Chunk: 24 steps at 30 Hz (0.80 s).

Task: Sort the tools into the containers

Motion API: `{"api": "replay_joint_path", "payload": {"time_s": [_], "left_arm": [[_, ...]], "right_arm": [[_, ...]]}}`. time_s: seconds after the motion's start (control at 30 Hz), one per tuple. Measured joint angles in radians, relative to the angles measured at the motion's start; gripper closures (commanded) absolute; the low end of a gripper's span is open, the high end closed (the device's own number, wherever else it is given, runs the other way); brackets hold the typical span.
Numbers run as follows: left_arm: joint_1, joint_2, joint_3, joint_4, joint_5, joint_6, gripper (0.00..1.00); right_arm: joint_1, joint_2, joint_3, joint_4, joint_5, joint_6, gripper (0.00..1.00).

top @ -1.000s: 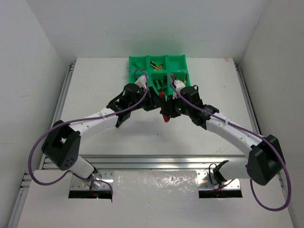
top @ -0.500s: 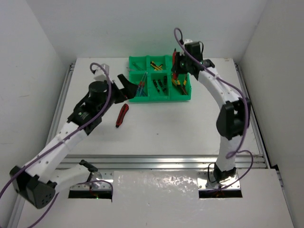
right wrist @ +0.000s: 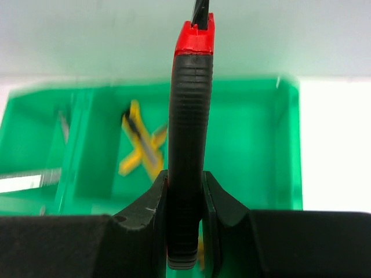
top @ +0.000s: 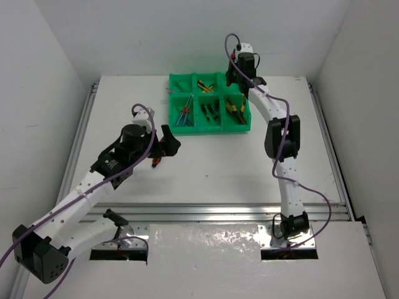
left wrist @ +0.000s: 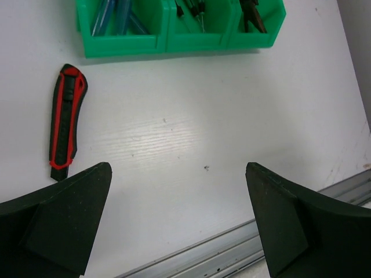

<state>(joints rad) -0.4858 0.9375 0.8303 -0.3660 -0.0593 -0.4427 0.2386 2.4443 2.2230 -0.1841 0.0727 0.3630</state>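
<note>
A red-black utility knife (left wrist: 65, 121) lies on the white table, ahead and to the left of my left gripper (left wrist: 179, 226), which is open and holds nothing. From above the knife (top: 155, 162) is partly hidden under that gripper (top: 171, 144). My right gripper (right wrist: 185, 220) is shut on a second red-black utility knife (right wrist: 190, 116), which stands upright over the back right of the green tray (right wrist: 287, 145). Yellow box cutters (right wrist: 142, 145) lie crossed in the back middle compartment. From above, the right gripper (top: 234, 80) hangs over the tray's (top: 209, 129) back right compartment.
The tray's front row holds blue and red screwdrivers (top: 182, 116), dark screwdrivers (top: 212, 111) and yellow-handled pliers (top: 234, 106). An aluminium rail (top: 206, 212) runs along the table's near edge. White walls close in the sides and back.
A second ago both grippers met in front of the tray. The right has carried a knife up over the tray's back. The left opened wide and swung back to the knife on the table.
</note>
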Motion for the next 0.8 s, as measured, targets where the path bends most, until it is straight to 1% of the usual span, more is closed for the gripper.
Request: {"api": "replay_joint_path", "payload": {"time_s": [0.07,0.17,0.27,0.3,0.33,0.37,0.47,0.5,0.53,0.57,0.63,0.7,0.77,0.8], "left_arm": [[0.000,0.000,-0.010,0.003,0.024,-0.003,0.00],[-0.005,0.000,-0.013,0.010,0.055,-0.007,0.00],[-0.006,-0.001,-0.013,0.022,0.073,-0.011,0.00],[-0.006,-0.001,-0.013,0.026,0.076,-0.011,0.00],[-0.006,-0.001,-0.013,0.030,0.079,-0.011,0.00],[-0.006,-0.001,-0.013,0.033,0.080,-0.012,0.00],[-0.006,-0.001,-0.013,0.037,0.080,-0.014,0.00],[-0.006,0.000,-0.013,0.039,0.080,-0.014,0.00],[-0.006,0.000,-0.013,0.041,0.079,-0.014,0.00],[-0.006,0.000,-0.013,0.041,0.079,-0.014,0.00],[-0.006,0.005,-0.013,0.041,0.076,-0.014,0.00],[-0.006,0.014,-0.013,0.040,0.062,-0.015,0.00],[-0.006,0.027,-0.013,0.035,0.034,-0.015,0.00],[-0.006,0.034,-0.011,0.028,0.014,-0.015,0.00]], "right_arm": [[-0.010,0.066,0.057,0.073,0.016,0.015,1.00],[-0.026,0.126,0.062,0.148,0.046,0.037,1.00],[-0.039,0.187,0.066,0.195,0.060,0.053,0.90],[-0.042,0.208,0.072,0.204,0.059,0.057,0.82],[-0.047,0.229,0.078,0.212,0.058,0.060,0.68],[-0.049,0.240,0.078,0.214,0.058,0.063,0.59],[-0.052,0.246,0.078,0.248,0.046,0.071,0.48],[-0.052,0.246,0.077,0.261,0.045,0.073,0.41],[-0.051,0.241,0.073,0.265,0.039,0.079,0.37],[-0.051,0.235,0.066,0.266,0.034,0.076,0.31],[-0.044,0.208,0.035,0.262,0.027,0.073,0.28],[-0.042,0.168,0.003,0.253,0.024,0.068,0.27],[-0.039,0.117,-0.029,0.246,0.024,0.066,0.26],[-0.036,0.085,-0.053,0.238,0.024,0.065,0.24]]}}
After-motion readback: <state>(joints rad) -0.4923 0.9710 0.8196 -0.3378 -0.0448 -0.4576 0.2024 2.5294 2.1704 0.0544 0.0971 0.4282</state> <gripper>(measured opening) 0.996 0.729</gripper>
